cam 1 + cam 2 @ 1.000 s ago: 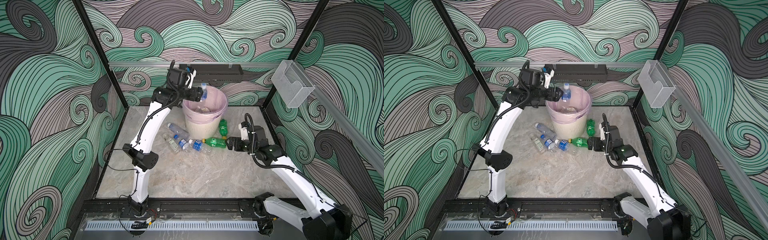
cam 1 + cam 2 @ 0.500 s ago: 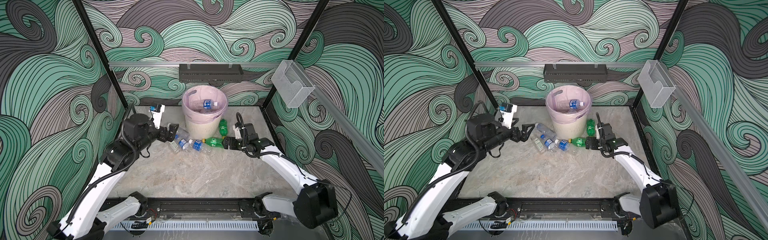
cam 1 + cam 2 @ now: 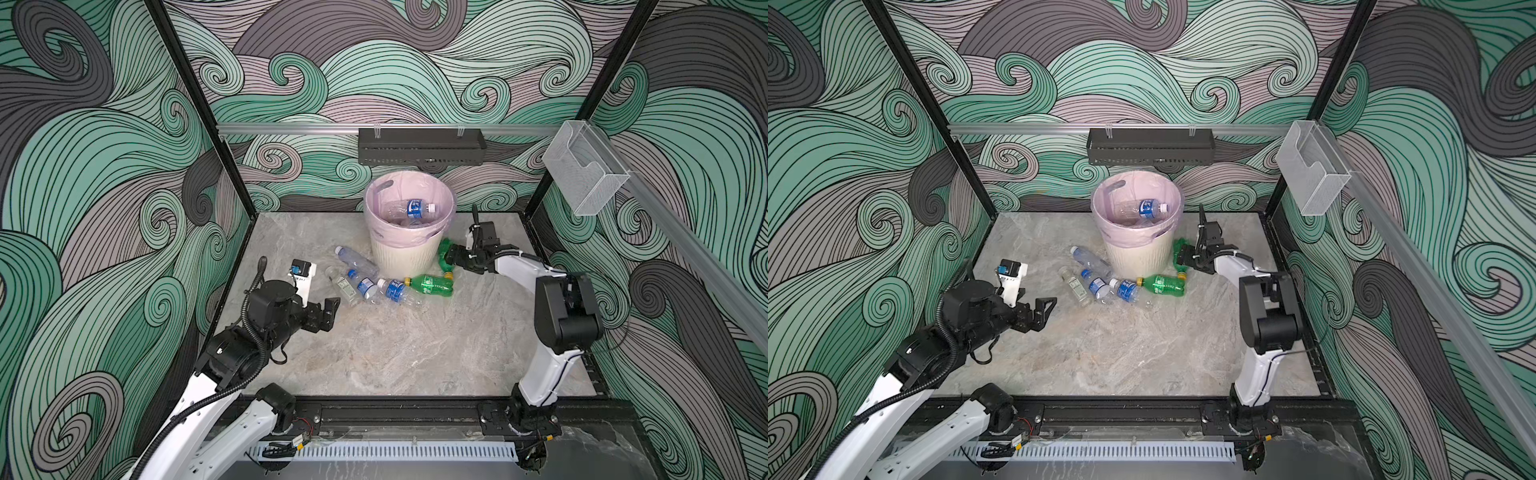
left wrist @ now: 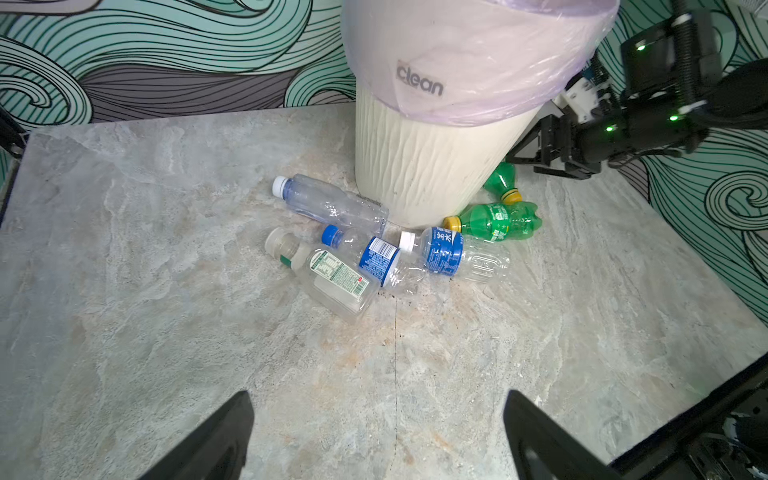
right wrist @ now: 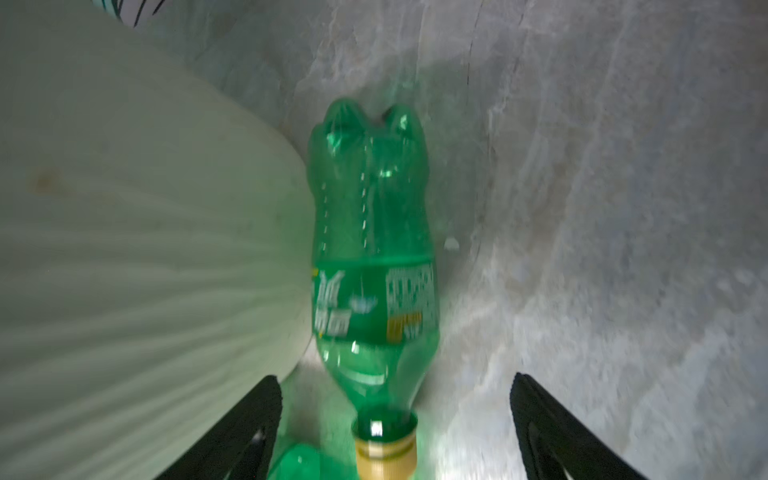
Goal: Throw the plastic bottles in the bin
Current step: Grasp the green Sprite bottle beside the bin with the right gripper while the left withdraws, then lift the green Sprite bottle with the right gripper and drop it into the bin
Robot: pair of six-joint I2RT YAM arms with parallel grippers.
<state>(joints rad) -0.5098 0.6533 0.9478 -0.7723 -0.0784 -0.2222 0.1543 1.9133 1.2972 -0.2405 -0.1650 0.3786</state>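
The cream ribbed bin with its pink liner stands at the back middle, and one blue-labelled plastic bottle lies inside. Several plastic bottles lie in front of it: a clear one, one with a green-white label, two blue-labelled, and a green one. Another green bottle lies against the bin's right side. My right gripper is open and straddles its neck without touching. My left gripper hangs open and empty, front left of the cluster.
A black perforated tray hangs on the back rail above the bin. A whitish-grey mesh basket is fixed to the right rail. Patterned walls close in on three sides, and a black rail runs along the front.
My left arm let a blue-labelled bottle drop into the bin, then swung down to the front left. My right gripper shifted from the lying green bottle back to the one beside the bin.
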